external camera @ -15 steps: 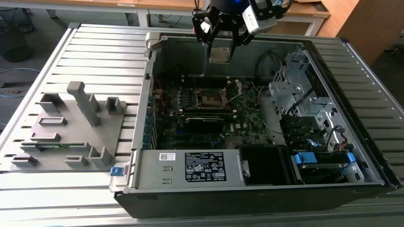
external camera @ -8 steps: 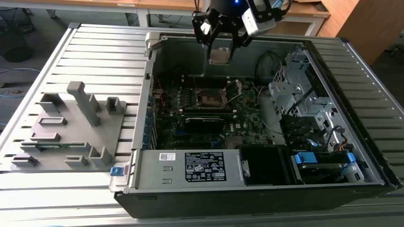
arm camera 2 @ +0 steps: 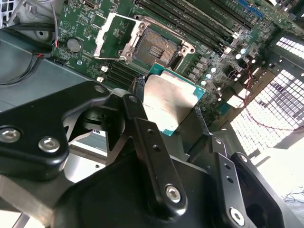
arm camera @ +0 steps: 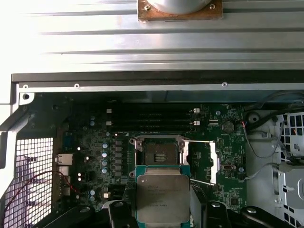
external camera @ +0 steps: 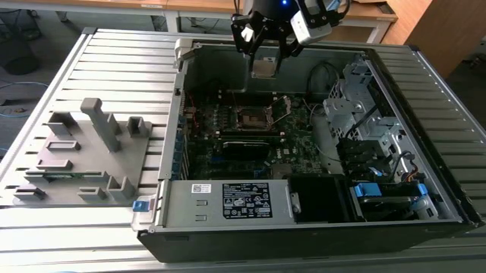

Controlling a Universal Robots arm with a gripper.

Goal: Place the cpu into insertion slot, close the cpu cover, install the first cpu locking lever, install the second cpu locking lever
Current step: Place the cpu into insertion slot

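My gripper (external camera: 265, 61) is shut on the cpu (external camera: 263, 68), a flat square chip with a dull silver top, and holds it in the air above the open computer case. In both wrist views the cpu (arm camera 2: 168, 102) (arm camera: 163, 197) sits between the black fingers (arm camera 2: 142, 123), above and short of the insertion slot (arm camera 2: 156, 47) (arm camera: 159, 154). The insertion slot (external camera: 251, 118) lies open on the dark green motherboard, dark centre exposed. The cpu cover (arm camera 2: 111, 35) (arm camera: 213, 159) is swung open to one side of the slot, and thin wire levers (arm camera: 199, 141) stand raised beside it.
The case wall (external camera: 182, 114) and drive cage (external camera: 357, 108) flank the motherboard. A power supply (external camera: 227, 202) fills the case's near end. Long black memory slots (arm camera: 152, 118) run beside the socket. A grey fixture block (external camera: 83, 153) stands on the slatted table at the exterior view's left.
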